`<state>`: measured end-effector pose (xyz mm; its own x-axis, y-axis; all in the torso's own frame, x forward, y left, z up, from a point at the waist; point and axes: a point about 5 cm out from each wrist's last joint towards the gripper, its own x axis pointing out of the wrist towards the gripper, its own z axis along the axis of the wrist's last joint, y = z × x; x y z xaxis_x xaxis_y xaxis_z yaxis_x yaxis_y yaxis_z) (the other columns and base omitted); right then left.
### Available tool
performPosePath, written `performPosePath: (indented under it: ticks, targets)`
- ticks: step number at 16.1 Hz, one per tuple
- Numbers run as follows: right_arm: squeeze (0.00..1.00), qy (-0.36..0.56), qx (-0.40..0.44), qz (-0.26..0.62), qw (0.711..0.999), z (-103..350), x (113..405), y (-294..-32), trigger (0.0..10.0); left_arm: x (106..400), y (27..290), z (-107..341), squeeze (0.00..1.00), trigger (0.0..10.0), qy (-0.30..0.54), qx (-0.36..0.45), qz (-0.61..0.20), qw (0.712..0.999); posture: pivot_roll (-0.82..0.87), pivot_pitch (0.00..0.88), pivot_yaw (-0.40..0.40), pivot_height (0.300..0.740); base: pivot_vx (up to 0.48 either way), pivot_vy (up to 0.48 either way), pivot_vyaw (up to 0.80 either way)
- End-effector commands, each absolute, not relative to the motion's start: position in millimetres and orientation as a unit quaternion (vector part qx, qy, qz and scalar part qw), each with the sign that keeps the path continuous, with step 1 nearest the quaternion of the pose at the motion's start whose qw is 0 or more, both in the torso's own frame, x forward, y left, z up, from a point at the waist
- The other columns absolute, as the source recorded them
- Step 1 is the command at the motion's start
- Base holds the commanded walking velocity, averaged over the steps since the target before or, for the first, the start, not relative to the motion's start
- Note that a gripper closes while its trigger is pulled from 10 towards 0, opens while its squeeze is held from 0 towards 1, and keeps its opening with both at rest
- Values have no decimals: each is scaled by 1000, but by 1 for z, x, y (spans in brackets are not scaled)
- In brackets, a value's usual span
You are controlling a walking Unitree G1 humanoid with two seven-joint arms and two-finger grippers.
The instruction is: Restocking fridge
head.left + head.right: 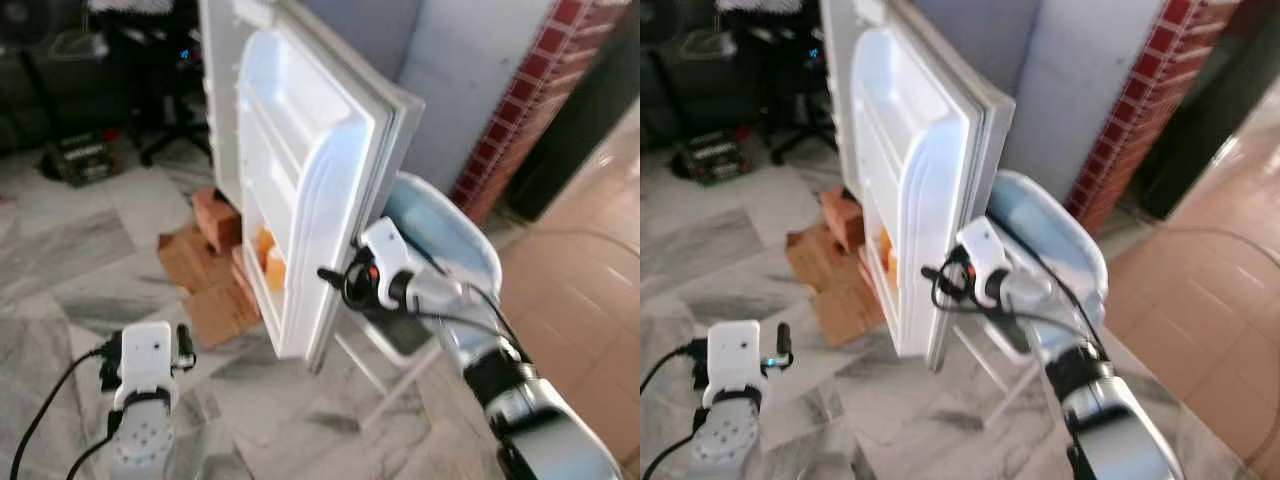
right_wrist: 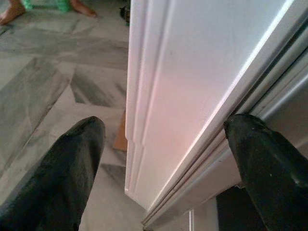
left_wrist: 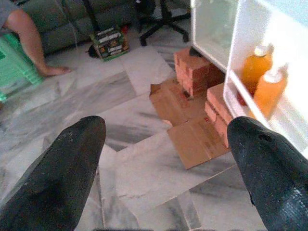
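A white fridge door (image 1: 320,170) stands open at centre, its inner shelves facing left. The right gripper (image 2: 163,168) straddles the door's free edge, fingers spread wide, one on each side. The left gripper (image 3: 166,168) hangs low at near left, fingers apart, empty. Two orange bottles (image 3: 264,84) sit in the door's bottom shelf.

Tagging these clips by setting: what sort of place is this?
Probably a lived-in home room: a small white fridge propped on bricks on a marble-tiled floor, with an office chair and a person's leg nearby.
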<state>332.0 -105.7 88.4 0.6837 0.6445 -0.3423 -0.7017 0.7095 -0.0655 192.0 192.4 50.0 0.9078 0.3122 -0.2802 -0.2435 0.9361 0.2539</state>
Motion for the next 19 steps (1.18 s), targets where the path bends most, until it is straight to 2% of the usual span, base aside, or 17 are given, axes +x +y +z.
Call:
performPosePath:
  ticks: [1,5,7,10,13,14,16,19]
  targets:
    - [0,140,-113,348,920,98,343,-117,10000,190,190,52,0,10000,160,109,140,971,263,43,-89,740,0,0,0]
    - [0,211,-171,403,874,87,345,-135,10000,179,193,53,0,10000,171,110,145,968,281,78,-93,740,0,0,0]
    - [0,224,-123,386,887,88,342,-150,10000,175,194,54,0,10000,175,112,148,967,291,84,-102,740,0,0,0]
    - [0,277,-79,354,890,61,314,-187,10000,169,196,53,0,10000,185,115,150,964,279,93,-95,740,0,0,0]
    - [0,272,-61,278,919,54,309,-198,10000,169,197,53,0,10000,190,118,143,964,262,91,-75,740,0,0,0]
    - [0,231,-71,212,947,61,321,-194,10000,173,196,54,0,10000,187,123,135,965,261,89,-68,740,0,0,0]
    - [0,167,-58,163,971,82,342,-173,10000,175,196,54,0,10000,186,126,132,966,261,85,-65,740,0,0,0]
    - [0,79,-14,147,986,123,369,-119,10000,178,196,55,0,10000,184,126,131,966,278,76,-71,740,0,0,0]
